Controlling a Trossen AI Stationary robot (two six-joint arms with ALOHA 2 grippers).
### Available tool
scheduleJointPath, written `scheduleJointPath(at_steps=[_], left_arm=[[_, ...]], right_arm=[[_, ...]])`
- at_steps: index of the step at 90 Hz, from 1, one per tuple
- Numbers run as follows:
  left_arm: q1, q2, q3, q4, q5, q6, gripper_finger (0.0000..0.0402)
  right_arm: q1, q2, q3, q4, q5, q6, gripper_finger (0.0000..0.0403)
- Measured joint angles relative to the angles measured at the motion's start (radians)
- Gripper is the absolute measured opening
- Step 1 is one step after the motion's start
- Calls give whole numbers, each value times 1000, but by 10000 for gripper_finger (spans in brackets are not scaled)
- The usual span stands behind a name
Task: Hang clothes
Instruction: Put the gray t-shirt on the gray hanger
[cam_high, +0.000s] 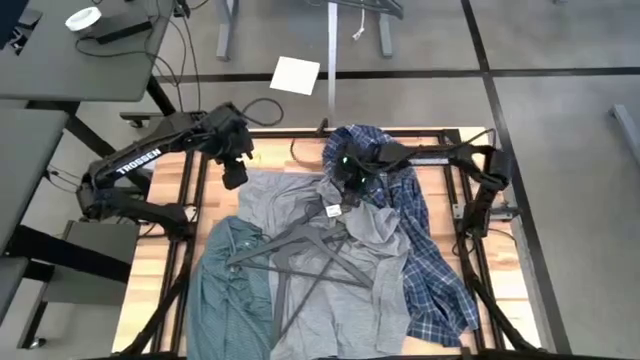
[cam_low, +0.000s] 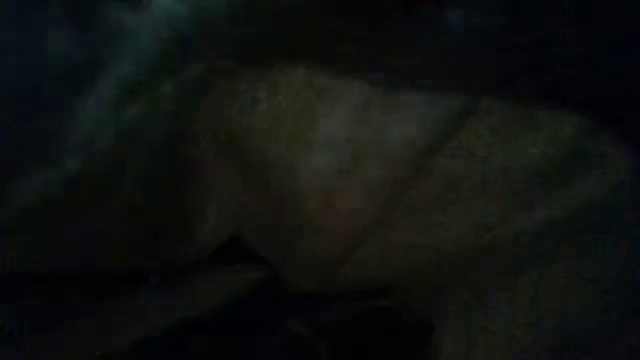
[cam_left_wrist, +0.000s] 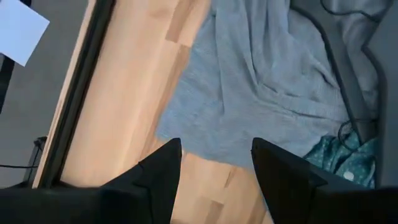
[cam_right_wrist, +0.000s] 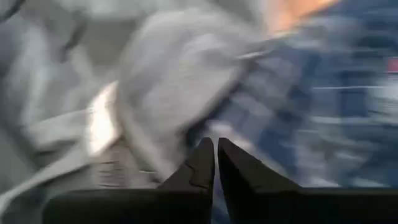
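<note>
Three shirts overlapping on the table (cam_high: 160, 260).
Long-sleeve tee (cam_high: 330, 290) centre, hangers (cam_high: 300, 258) atop; green shirt (cam_high: 230, 290) lower left; plaid shirt (cam_high: 430, 270) right.

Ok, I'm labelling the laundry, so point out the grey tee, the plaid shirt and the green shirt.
grey tee (cam_high: 330, 300): high view, lower body panel.
plaid shirt (cam_high: 435, 285): high view, lower body fabric right of the tee.
green shirt (cam_high: 225, 290): high view, middle of its body.

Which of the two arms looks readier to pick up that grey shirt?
Probably the left. The left gripper is open, hovering right at the edge of the grey shirt. The right gripper is shut, above the shirt's collar beside the plaid shirt, and would have to open first.
</note>
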Motion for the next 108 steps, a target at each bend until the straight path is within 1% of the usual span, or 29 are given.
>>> scheduleJointPath(at_steps=[5, 7, 13, 17, 24, 31, 37, 52, 61, 68, 74, 81, 90, 97, 103, 108], left_arm=[[0, 0, 0, 12, 0, -16, 180], [0, 0, 0, 17, 0, -22, 180], [0, 0, 0, 38, 0, -43, 180], [0, 0, 0, 45, 0, -57, 180], [0, 0, 0, 53, 0, -76, 180], [0, 0, 0, 54, 1, -89, 180], [0, 0, 0, 55, 3, -104, 180], [0, 0, 0, 53, 26, -118, 180], [-1, 0, 0, 51, 27, -115, 180], [-1, 0, 0, 50, 27, -97, 180], [-1, 0, 0, 51, 27, -80, 180], [-1, 0, 0, 51, 27, -57, 180], [-1, 0, 0, 50, 27, -37, 180], [-1, 0, 0, 50, 27, -25, 180], [-1, 0, 0, 49, 27, -12, 180], [-1, 0, 0, 48, 27, -5, 180]], right_arm=[[-45, -20, -2, -33, -1, -1, 2], [-61, -26, -2, -34, -17, -1, 1], [-103, -50, -3, -28, -137, -6, 0], [-110, -65, -2, -22, -218, -9, 1], [-96, -68, -5, -14, -287, -30, 6], [-62, -50, -39, -8, -294, -86, 19], [-34, -25, -51, 5, -289, -111, 39], [-11, 34, -52, 75, -286, -94, 114], [-16, 37, -51, 127, -288, -62, 163], [-10, 37, -50, 121, -288, -89, 197], [2, 55, -56, 126, -290, -104, 219], [14, 90, -60, 126, -294, -86, 232], [26, 135, -60, 133, -293, -82, 234], [30, 154, -57, 129, -292, -75, 218], [35, 155, -57, 126, -289, -57, 176], [39, 149, -56, 131, -289, -51, 119]])
